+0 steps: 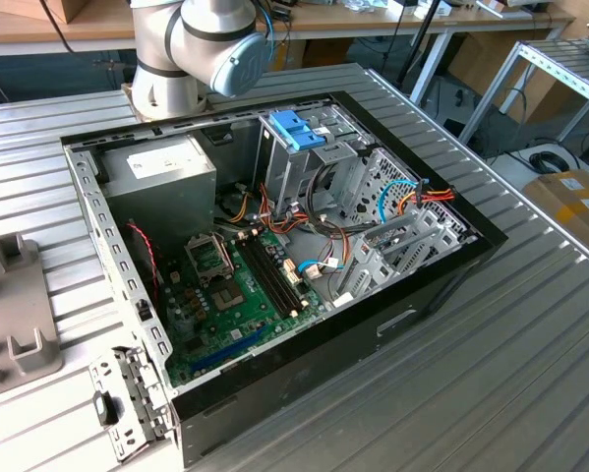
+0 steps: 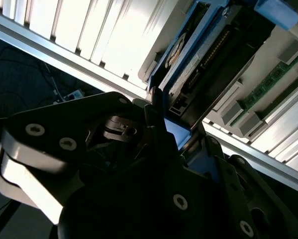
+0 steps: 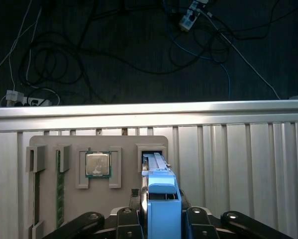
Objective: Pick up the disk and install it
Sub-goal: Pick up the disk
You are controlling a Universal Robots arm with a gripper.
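The black hand (image 3: 161, 211) sits nearest in the first wrist view, clamped on the flat sides of the disk (image 3: 161, 194). The disk stands on edge with its far end in a slot of the grey tray (image 3: 124, 144). In the exterior view, the arm's (image 1: 191, 44) base joints rise behind the open computer case (image 1: 412, 295). The white sticker (image 1: 161, 162) on its grey box is too small to read. The ribbed metal bench (image 3: 238, 164) carries everything, and cables (image 3: 114, 50) sprawl over the dark floor beyond.
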